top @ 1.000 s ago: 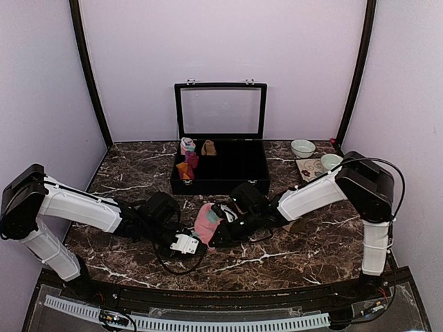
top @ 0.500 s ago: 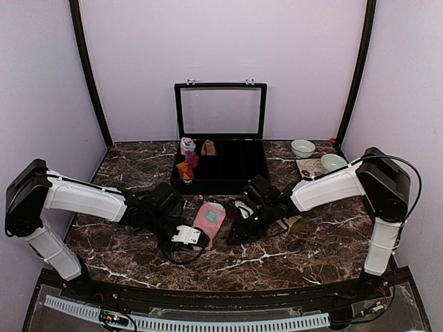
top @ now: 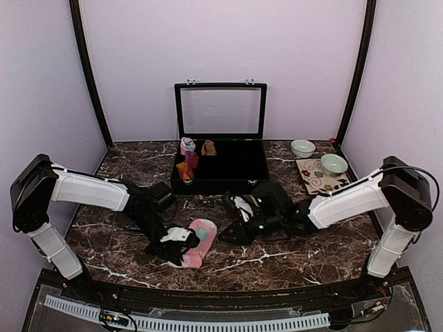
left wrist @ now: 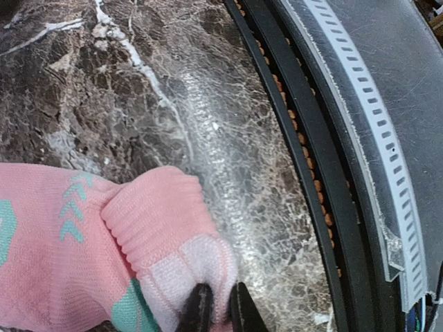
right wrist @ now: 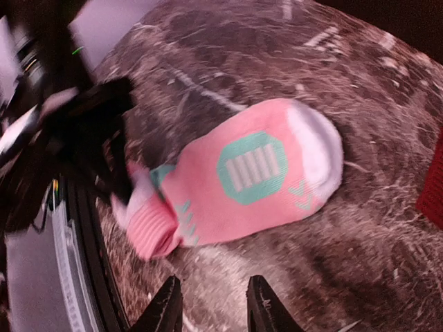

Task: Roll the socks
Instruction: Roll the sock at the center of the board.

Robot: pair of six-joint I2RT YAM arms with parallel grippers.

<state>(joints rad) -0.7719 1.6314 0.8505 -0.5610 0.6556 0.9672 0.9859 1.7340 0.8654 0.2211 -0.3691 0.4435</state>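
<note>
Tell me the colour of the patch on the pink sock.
Mint green with white bars. The patch on the sock shows best in the right wrist view.

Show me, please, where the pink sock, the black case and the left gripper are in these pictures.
pink sock [right wrist: 256, 166], right wrist view, on its mint patch.
black case [top: 220, 187], top external view, on its front wall.
left gripper [left wrist: 219, 304], left wrist view, between the jaws pinching the sock's end.

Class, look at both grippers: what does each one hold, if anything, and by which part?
The left gripper pinches the pink sock by the pale patch at its ribbed cuff end. The right gripper is open, holding nothing.
</note>
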